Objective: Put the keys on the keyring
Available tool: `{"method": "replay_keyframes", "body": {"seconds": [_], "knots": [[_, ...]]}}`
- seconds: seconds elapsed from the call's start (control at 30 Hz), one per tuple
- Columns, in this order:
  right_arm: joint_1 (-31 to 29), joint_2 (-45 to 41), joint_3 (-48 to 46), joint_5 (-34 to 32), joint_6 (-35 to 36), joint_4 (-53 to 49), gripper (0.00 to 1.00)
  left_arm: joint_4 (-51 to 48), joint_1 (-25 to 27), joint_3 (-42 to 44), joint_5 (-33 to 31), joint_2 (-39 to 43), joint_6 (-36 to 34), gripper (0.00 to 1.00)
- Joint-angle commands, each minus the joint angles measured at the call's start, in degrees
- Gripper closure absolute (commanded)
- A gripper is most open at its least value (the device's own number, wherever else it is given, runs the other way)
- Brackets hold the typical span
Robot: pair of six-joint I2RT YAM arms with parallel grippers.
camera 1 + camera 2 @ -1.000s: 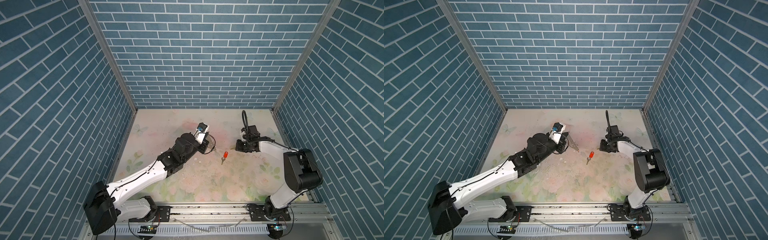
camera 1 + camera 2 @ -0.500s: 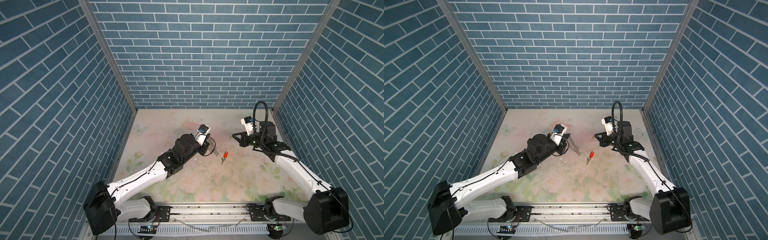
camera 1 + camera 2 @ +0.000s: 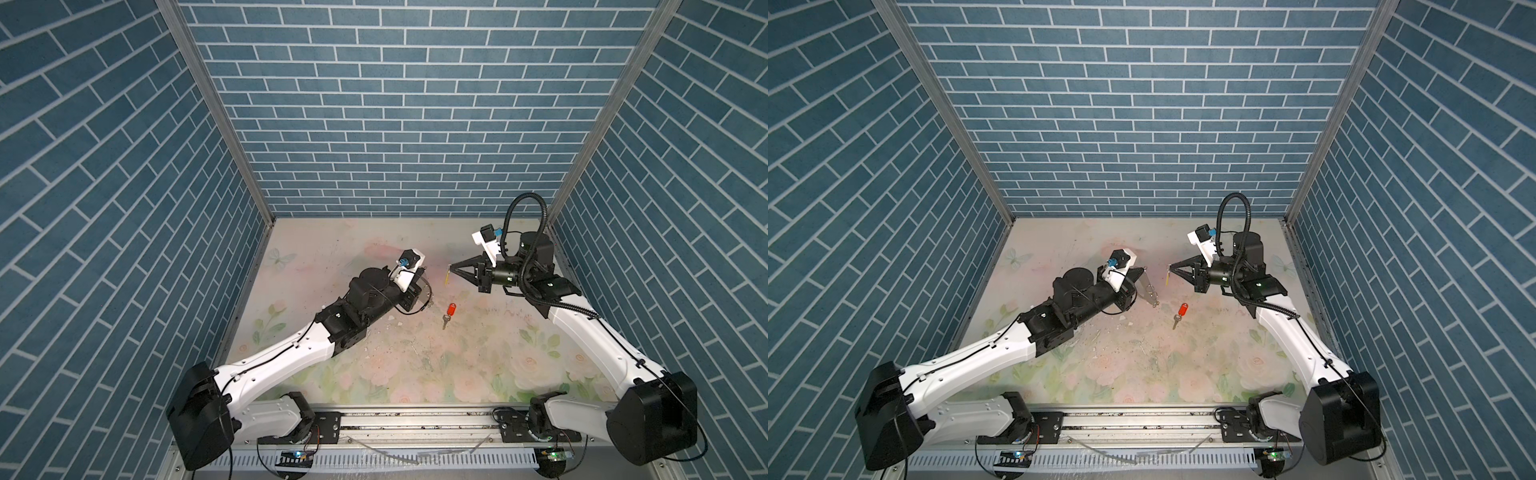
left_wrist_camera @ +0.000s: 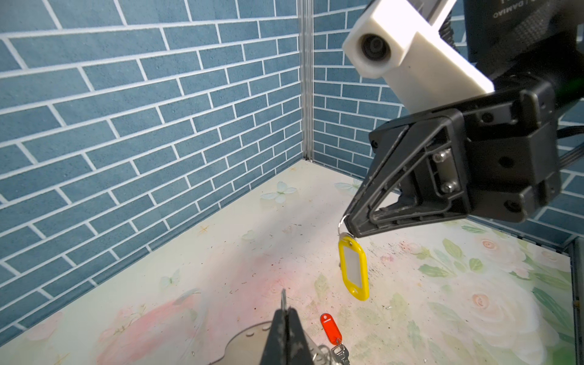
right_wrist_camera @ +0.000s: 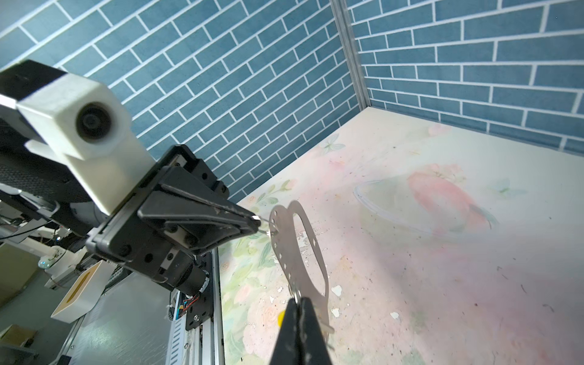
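Keyring (image 5: 297,252): one, a flat grey metal oval loop with small holes along one edge. It hangs above the table (image 3: 1121,365), with the left gripper (image 5: 256,222) clenched on a wire ring (image 5: 268,231) at its edge.

Keys: we count two.
- Yellow-tagged key (image 4: 354,268): white insert. It dangles at the keyring's 3 o'clock from the right gripper (image 4: 346,221), which is clamped on it; the blade is hidden.
- Red-tagged key (image 3: 1179,316): lies on the table at 4 o'clock.

Writing: "DAMIAO", inverted, on the right arm (image 4: 521,19).

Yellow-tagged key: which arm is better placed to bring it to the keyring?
Right, probably. The right gripper is shut on the yellow-tagged key, hanging in the air; the left gripper is busy holding the keyring up, facing it.
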State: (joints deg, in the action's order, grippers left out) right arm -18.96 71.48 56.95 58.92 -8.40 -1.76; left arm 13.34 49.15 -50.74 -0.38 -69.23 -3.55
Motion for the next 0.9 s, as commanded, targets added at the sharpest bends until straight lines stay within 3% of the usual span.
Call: {"method": "replay_keyframes", "body": {"seconds": [0.0, 0.43, 0.87], "knots": [[-1.13, 1.42, 4.13, 3.22, 4.7, -1.16, 1.0, 1.96, 0.59, -1.55, 0.41, -0.55, -0.58, 1.0], [-5.1, 4.44, 8.83, 1.43, 7.98, -6.5, 1.0, 6.22, 4.16, -1.74, -7.06, -2.14, -1.44, 1.0], [-5.82, 5.6, 10.48, -2.11, 7.96, -7.89, 1.0, 6.74, 4.51, -1.4, -5.03, -1.7, -1.91, 1.0]]}}
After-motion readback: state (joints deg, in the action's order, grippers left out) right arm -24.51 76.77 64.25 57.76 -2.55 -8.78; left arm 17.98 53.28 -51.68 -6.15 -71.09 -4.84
